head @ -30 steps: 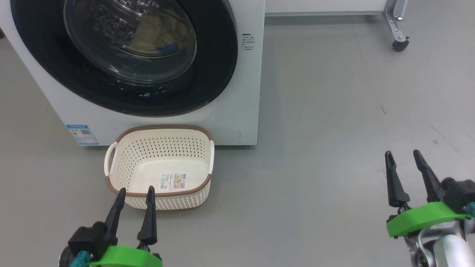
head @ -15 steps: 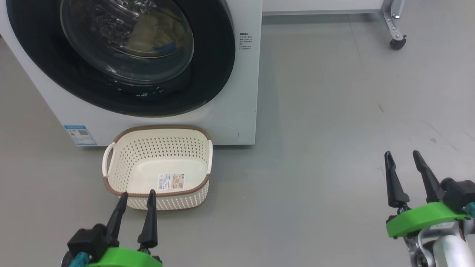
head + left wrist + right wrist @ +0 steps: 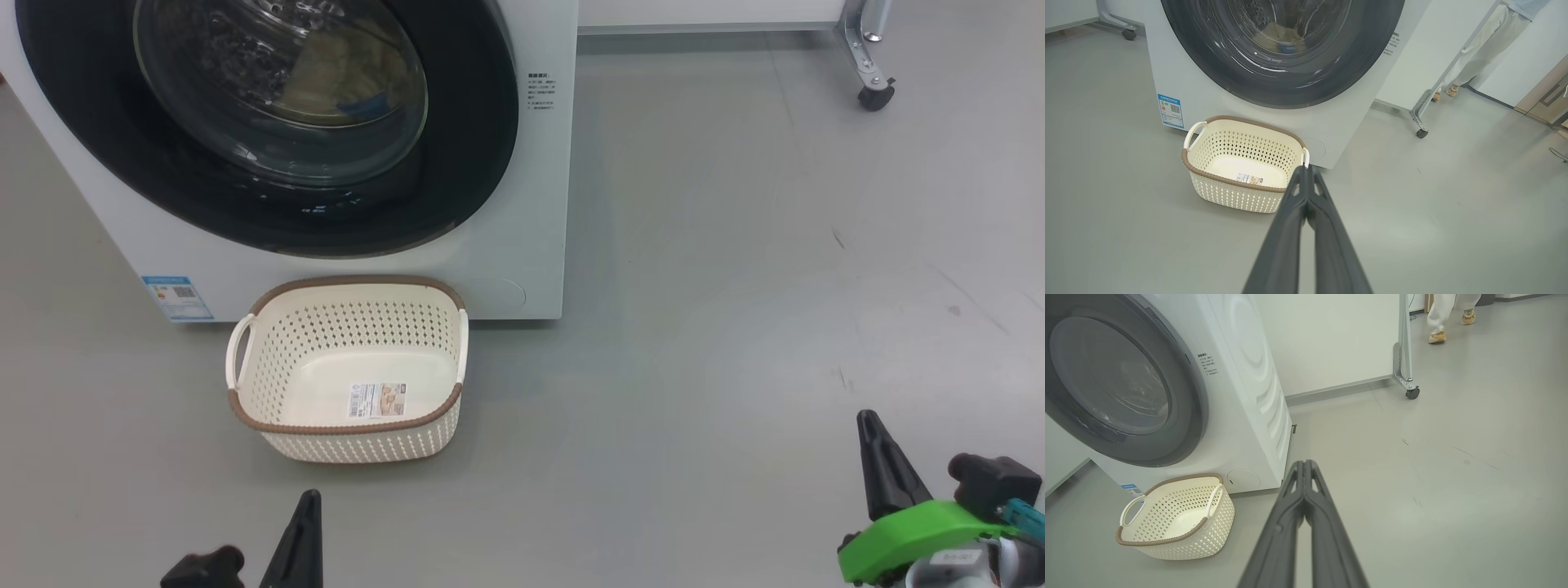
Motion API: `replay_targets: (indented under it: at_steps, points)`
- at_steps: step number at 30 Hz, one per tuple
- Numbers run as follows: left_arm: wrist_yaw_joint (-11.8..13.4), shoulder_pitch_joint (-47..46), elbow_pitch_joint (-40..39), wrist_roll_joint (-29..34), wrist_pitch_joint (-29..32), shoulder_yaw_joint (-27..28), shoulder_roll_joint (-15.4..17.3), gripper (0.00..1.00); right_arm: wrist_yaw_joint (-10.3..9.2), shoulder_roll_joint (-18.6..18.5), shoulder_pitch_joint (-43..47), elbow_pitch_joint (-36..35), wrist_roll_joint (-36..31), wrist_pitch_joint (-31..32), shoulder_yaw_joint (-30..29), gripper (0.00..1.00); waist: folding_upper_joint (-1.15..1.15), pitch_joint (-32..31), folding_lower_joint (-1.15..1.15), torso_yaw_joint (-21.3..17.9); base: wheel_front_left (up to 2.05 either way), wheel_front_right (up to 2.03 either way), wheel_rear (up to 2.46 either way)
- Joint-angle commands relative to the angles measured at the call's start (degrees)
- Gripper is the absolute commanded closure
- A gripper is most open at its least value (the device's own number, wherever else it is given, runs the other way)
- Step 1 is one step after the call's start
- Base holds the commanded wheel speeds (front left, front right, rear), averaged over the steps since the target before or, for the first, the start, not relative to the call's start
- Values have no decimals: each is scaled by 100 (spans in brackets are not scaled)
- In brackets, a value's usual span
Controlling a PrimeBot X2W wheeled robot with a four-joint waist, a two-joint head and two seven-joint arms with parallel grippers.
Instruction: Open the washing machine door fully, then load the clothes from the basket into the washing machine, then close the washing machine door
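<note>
Washing machine (image 3: 531, 204) stands far left, and its door (image 3: 482, 163) sits flush against the front. Clothes (image 3: 326, 73) show pale yellow and blue behind the door glass. Basket (image 3: 351, 445) rests on the floor (image 3: 735, 327) just in front of the machine, below the door, with its bottom label (image 3: 377, 400) visible.

Left gripper (image 3: 1306, 169): fingers pressed together on nothing, near side of the basket, apart from it. Right gripper (image 3: 1304, 463): fingers likewise together, well to the right over floor.

Caster frame (image 3: 873, 90) stands far right, with a person's feet (image 3: 1437, 335) beyond it.
</note>
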Motion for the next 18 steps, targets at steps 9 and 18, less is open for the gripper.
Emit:
replay_targets:
  at_steps: [9, 18]
  points:
    - [2, -287, -176, -601, 164, 211, 21, 100, -3, -51, -293, -254, 714, 167, -24, 100, 0, 5, 0, 14, 0, 0, 0]
    - [1, -332, -179, -1110, 296, 337, 12, 100, -4, -59, -323, -289, 1314, 317, -21, 100, 0, 10, 0, 27, 0, 0, 0]
